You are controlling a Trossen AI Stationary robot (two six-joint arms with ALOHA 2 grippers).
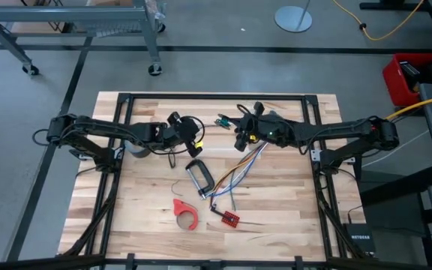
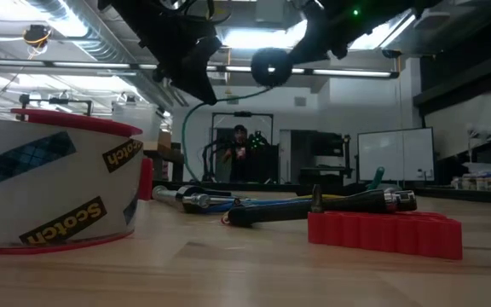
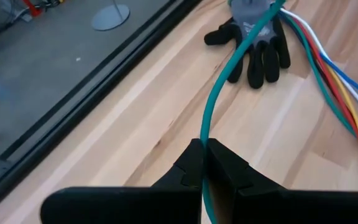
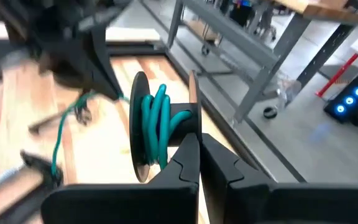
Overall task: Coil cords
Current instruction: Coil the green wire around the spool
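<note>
The right gripper (image 4: 199, 149) is holding a black spool (image 4: 163, 124), half wound with thin green cord (image 3: 219, 93), above the wooden table's (image 1: 141, 217) far edge. The left gripper (image 3: 204, 163) is pinching the tail; next it should feed cord under tension.

Smooth green cord (image 3: 224, 90), wooden table (image 3: 135, 124)
</note>
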